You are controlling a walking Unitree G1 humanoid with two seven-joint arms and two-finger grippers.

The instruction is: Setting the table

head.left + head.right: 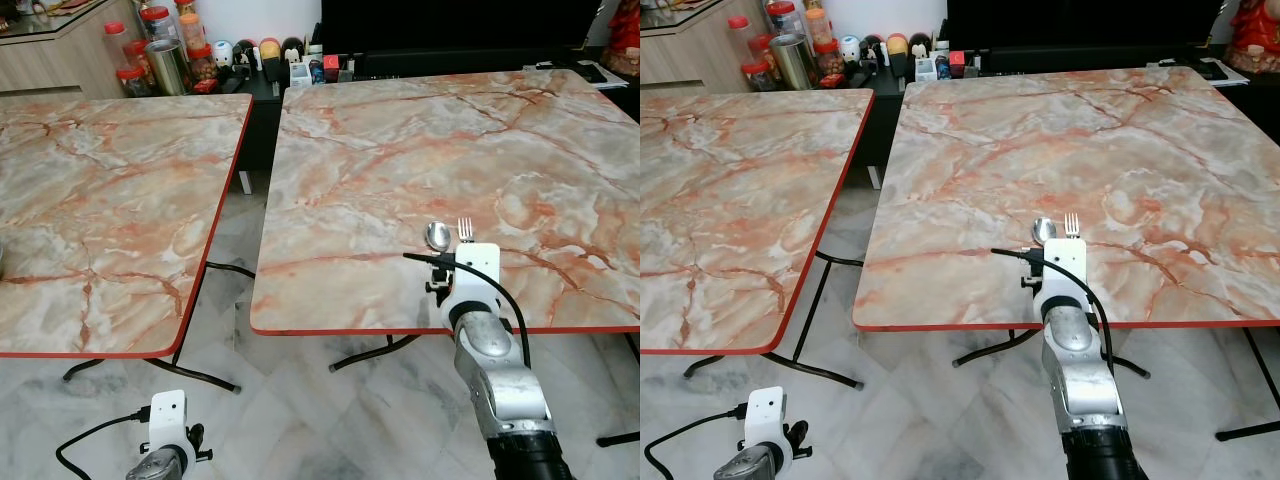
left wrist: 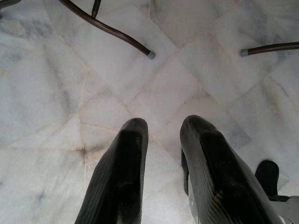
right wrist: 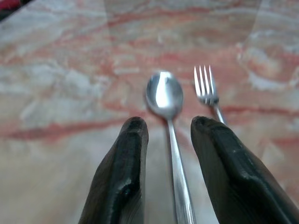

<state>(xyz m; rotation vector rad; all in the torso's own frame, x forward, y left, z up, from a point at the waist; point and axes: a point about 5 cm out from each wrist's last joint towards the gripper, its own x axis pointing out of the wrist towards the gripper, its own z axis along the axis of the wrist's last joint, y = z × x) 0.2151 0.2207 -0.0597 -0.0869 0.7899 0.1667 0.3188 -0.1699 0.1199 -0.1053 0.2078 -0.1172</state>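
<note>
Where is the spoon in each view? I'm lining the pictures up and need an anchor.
Left eye view: the spoon lies on the right table, near its front edge, just beyond the right gripper.
Right eye view: same spot, lower centre.
Right wrist view: centre, its handle running between the open jaws.
Left wrist view: floor and table feet.
Shared landmark: the fork beside it.

Polished marble-look table [image 1: 400, 150] here, pink and grey veins, smooth with a soft sheen, rimmed in red. Near its front edge, a shiny metal spoon [image 3: 164, 93] and metal fork [image 3: 205, 86], both mirror-bright. The right gripper [image 3: 168, 135] shows matt black, finely ribbed fingers [image 3: 126, 172]. Below, a glossy pale marble floor [image 2: 70, 93].
</note>
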